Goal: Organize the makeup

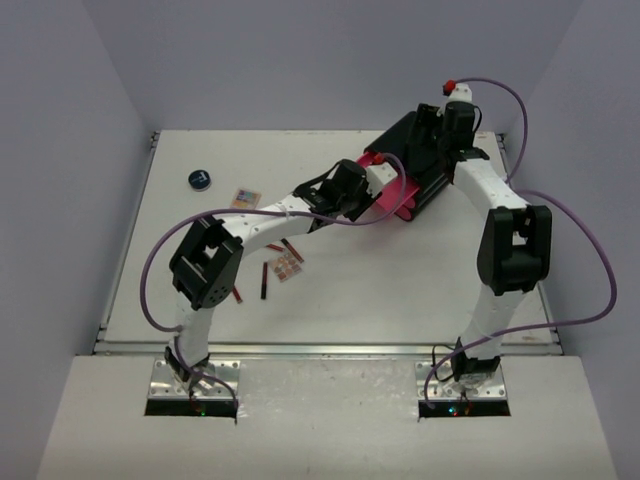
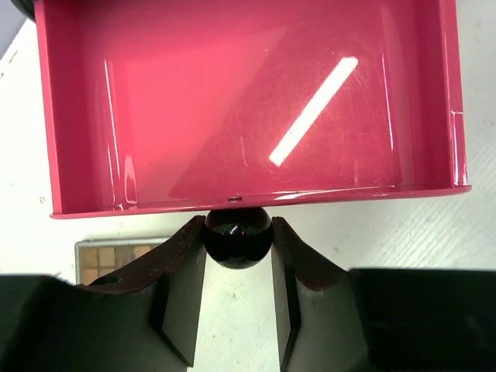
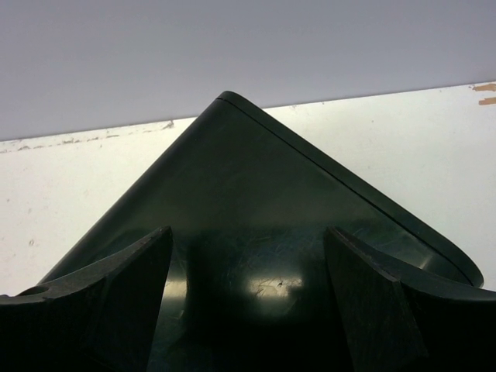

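Observation:
The makeup lies on the left half of the table: a round dark-blue jar (image 1: 200,179), a tan-pink palette (image 1: 245,197), a second palette (image 1: 287,265) and thin red/black sticks (image 1: 264,280). My left gripper (image 1: 372,181) (image 2: 238,232) is shut on the round black knob (image 2: 238,237) of a pink drawer (image 2: 248,101), which stands pulled out and empty. A palette corner (image 2: 116,256) shows under the left finger. My right gripper (image 1: 436,122) (image 3: 248,256) is open, its fingers spread over the top of the black box (image 3: 256,178).
The big black box (image 1: 425,160) stands at the back right, its pink drawer (image 1: 392,197) sticking out toward the table's middle. Another stick (image 1: 292,250) lies under the left arm, and one (image 1: 237,293) lies by the left elbow. Grey walls close in the table.

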